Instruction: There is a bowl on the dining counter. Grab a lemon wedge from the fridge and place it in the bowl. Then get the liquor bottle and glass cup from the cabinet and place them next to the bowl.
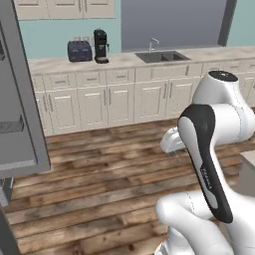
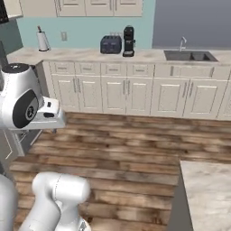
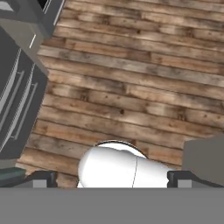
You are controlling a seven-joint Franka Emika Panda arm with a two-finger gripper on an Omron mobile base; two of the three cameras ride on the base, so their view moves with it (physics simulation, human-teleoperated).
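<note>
Below the pincer: wooden plank floor (image 3: 131,87), brown, boards running crosswise in the hand view.
Pincer (image 3: 112,179): one; two dark fingertips (image 3: 43,179) at the bottom of the hand view, spread wide apart, nothing between them.
Fridge (image 3: 19,105): one; grey steel, to the left of the pincer in the hand view; long pale handles run along its front. In the left base view a grey door panel (image 1: 20,89) stands swung out at the left edge, with a shelf ledge on its inner face.
Dining bench (image 2: 207,194): one; beige marbled stone top, corner showing at the lower right of the right base view; a grey corner to the right of the pincer in the hand view may be the same, cannot tell.
Wall bench (image 1: 129,60): one run, pale top over cream cabinets, well beyond the pincer, across the floor.
Toaster (image 1: 79,51): one, dark blue, on the wall bench.
Coffee machine (image 1: 101,46): one, black, just beside the toaster.
Sink (image 1: 162,56): one, steel basin with one tap.
Paper towel roll (image 2: 42,40): one, upright, far left end of the wall bench.
</note>
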